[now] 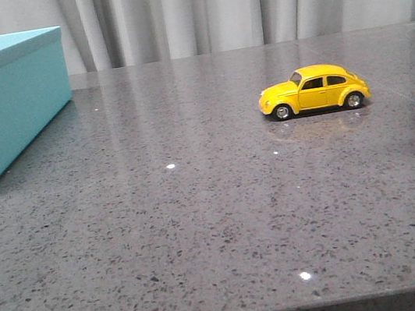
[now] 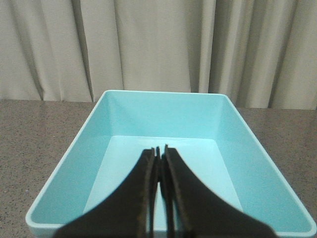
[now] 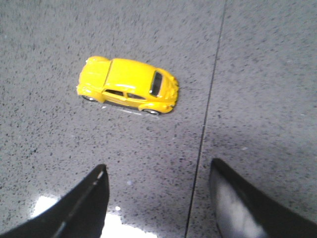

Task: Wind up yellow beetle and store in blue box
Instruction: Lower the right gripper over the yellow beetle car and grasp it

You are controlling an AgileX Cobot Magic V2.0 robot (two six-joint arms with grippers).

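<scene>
A small glossy yellow toy Beetle car [image 1: 313,90] with dark windows and silver hubcaps stands on its four wheels on the grey speckled stone worktop [image 1: 203,227], toward the right side in the front view, its side turned to the camera and its nose pointing left. A large light turquoise-blue rectangular box [image 1: 2,105] with plain matte sides sits at the far left of the worktop, well apart from the car, partly cut off by the frame edge. Pale pleated curtains [image 1: 231,6] hang behind the worktop.

In the left wrist view the left gripper [image 2: 159,153] hangs above the open box [image 2: 257,148], its two dark fingers [image 2: 146,183] pressed together with only a thin slit between them, pinching nothing. The inside of the box shows only its smooth turquoise floor and walls.

In the right wrist view the right gripper [image 3: 156,176] is above the worktop [image 3: 257,74] with its black fingers [image 3: 94,191] spread wide apart and nothing between them. The yellow car [image 3: 130,85] lies beyond the fingertips, apart from them, seen from above with its roof and rear window showing. A thin dark seam [image 3: 208,114] in the stone runs just beside the car.
</scene>
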